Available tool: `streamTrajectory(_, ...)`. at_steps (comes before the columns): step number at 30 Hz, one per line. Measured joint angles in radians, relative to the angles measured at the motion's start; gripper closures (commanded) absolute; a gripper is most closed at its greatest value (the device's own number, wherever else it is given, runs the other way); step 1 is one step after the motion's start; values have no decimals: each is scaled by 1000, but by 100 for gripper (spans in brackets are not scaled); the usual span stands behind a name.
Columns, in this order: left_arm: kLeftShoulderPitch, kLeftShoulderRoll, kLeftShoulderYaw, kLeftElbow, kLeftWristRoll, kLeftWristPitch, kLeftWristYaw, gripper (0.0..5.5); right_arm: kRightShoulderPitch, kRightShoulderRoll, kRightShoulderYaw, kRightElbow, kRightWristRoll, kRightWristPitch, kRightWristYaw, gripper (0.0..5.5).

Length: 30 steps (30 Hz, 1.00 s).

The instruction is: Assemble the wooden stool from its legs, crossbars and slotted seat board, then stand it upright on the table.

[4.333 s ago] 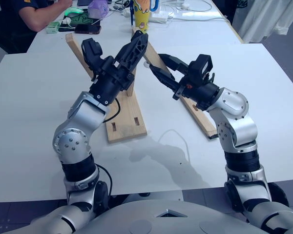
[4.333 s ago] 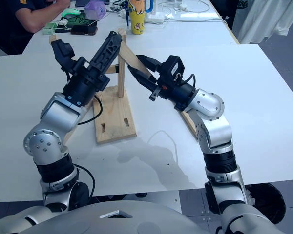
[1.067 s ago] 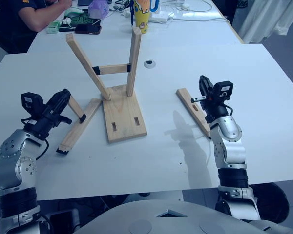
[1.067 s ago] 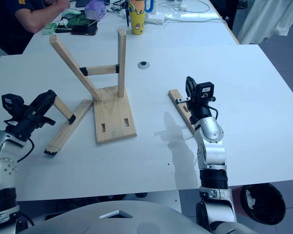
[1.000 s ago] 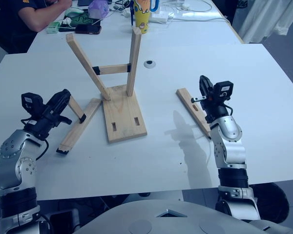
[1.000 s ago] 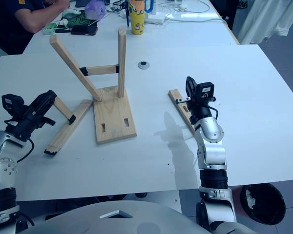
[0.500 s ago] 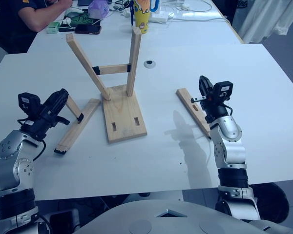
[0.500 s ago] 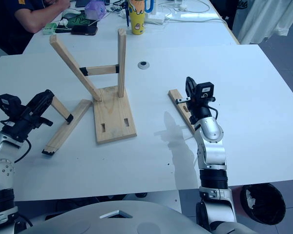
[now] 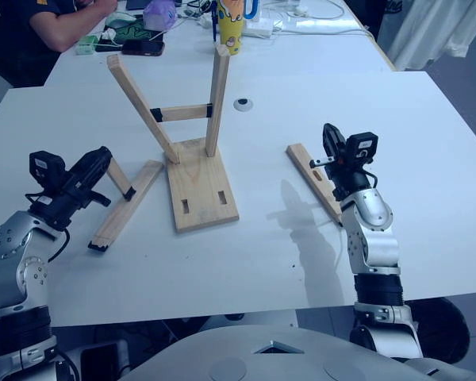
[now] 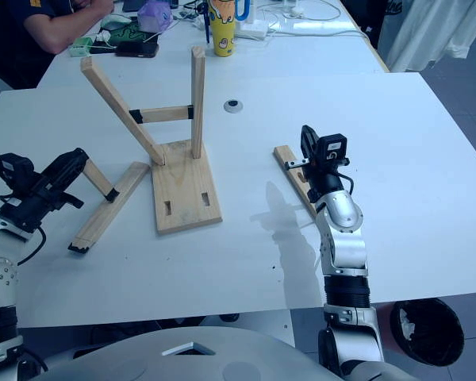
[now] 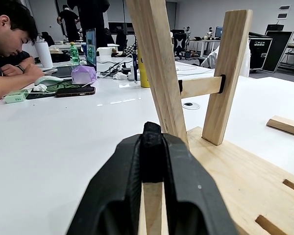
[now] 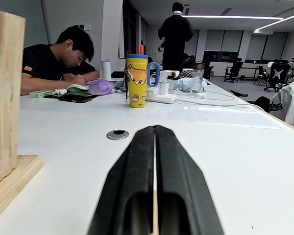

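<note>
The slotted seat board [image 9: 202, 190] lies flat mid-table. Two legs joined by a crossbar [image 9: 182, 113] stand in it, one upright [image 9: 216, 99], one leaning left [image 9: 139, 103]. A single leg with a crossbar attached lies on the table left of the board. My left gripper [image 9: 103, 156] is low at the far left, shut on that leg's crossbar. A loose plank [image 9: 313, 181] lies on the right. My right gripper [image 9: 330, 136] hovers over it, shut and holding nothing, with its fingers [image 12: 137, 161] pressed together.
A round cable hole [image 9: 243, 104] sits behind the board. The far table holds a yellow mug [image 9: 230, 25], a phone [image 9: 143, 48] and clutter, with a person seated there. A bin [image 10: 428, 329] stands below the table's near right corner.
Both grippers have come down from the standing legs to the table sides. In the last second my left gripper drew slightly left, dragging the lying leg with it. The right arm stayed still.
</note>
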<state>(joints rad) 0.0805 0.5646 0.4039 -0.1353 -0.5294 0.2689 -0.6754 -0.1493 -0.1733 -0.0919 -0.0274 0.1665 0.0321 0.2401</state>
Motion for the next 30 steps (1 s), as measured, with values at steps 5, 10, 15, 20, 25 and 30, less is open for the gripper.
streamTrajectory(5,-14,0,-10,23,16,-19,-10,505,0,0,0,0,0,1,2,550)
streamTrajectory(10,-22,-1,-30,42,32,-44,-15,505,-3,0,-2,2,1,6,6,550)
streamTrajectory(15,-21,-12,-48,40,32,-62,-15,505,-13,-1,-7,4,7,15,9,550)
streamTrajectory(20,56,-42,-36,17,31,-121,-10,505,-23,-1,-15,11,14,19,9,550)
streamTrajectory(25,142,-52,-41,16,39,-226,-10,505,-24,-1,-17,17,20,24,9,550)
streamTrajectory(30,152,-48,-60,11,45,-253,10,505,-24,-1,-18,16,23,28,9,550)
